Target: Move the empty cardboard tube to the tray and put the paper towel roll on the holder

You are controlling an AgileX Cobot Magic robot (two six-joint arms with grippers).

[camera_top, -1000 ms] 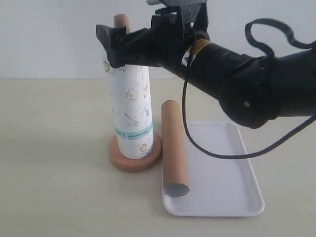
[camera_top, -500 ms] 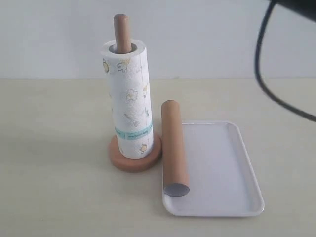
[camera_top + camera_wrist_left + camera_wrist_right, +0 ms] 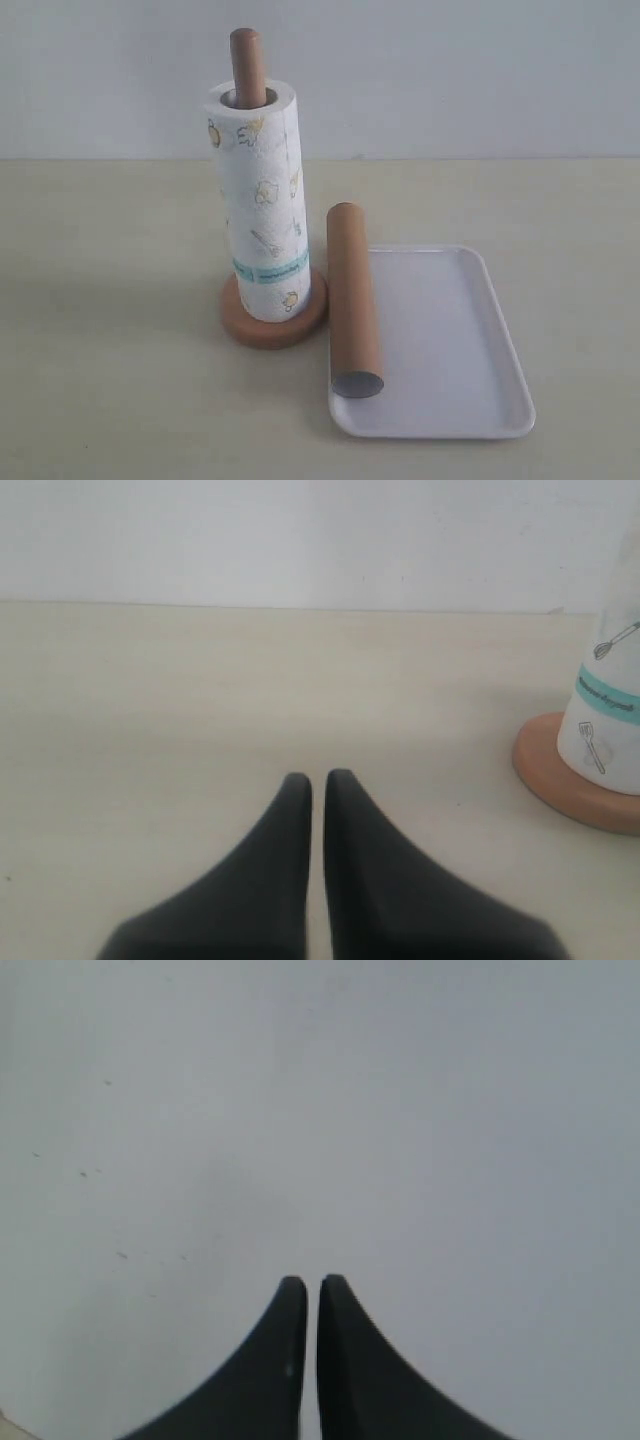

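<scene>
The paper towel roll (image 3: 262,210) stands upright over the pole of the wooden holder (image 3: 272,325), whose rounded top (image 3: 247,60) sticks out above it. The empty cardboard tube (image 3: 352,295) lies along the left side of the white tray (image 3: 450,340), its grey open end toward the camera. Neither arm shows in the exterior view. In the left wrist view my left gripper (image 3: 317,778) is shut and empty above the bare table, with the holder (image 3: 560,780) and the roll (image 3: 610,715) off to one side. My right gripper (image 3: 311,1282) is shut on nothing and faces a plain grey wall.
The beige tabletop (image 3: 110,300) stretches out left of the holder. A pale wall (image 3: 450,70) rises behind the table.
The right arm drew away from the top of the roll and left the exterior view. The roll stays on the holder; tube and tray have not moved.
</scene>
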